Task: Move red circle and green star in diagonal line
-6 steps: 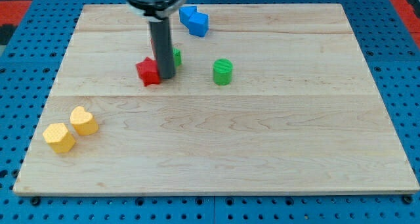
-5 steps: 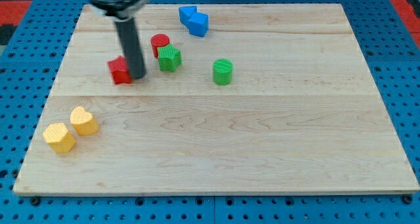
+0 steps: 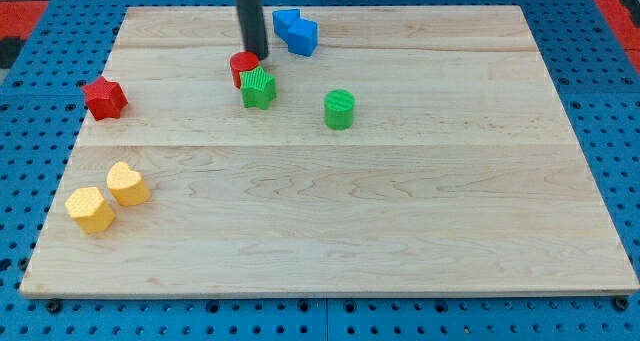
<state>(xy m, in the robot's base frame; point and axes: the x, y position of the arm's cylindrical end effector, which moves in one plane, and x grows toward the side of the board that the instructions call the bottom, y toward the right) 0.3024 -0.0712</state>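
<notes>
Camera view is showing the wooden board (image 3: 330, 231) from its near edge: closest to the view's bottom left, two yellow blocks (image 3: 90, 209) (image 3: 128, 183) are sitting side by side, touching or nearly so. Further back at the view's left, a red star (image 3: 104, 97) is lying apart from everything else. Toward the middle, a green cylinder (image 3: 339, 109) is standing alone, and up and left of it the green star (image 3: 258, 86) is pressing against the red circle (image 3: 243, 67), which is sitting just behind it on the left. My tip (image 3: 255, 56) is resting right at the red circle's far right edge, seemingly touching it. Beyond that, two blue blocks (image 3: 296, 31) are huddling near the top. There being no jaws on this rod, nothing is being held. I am judging the pushing step underway; the next move is calling for a steady slanting shove of the red circle alone, left toward the red star.
</notes>
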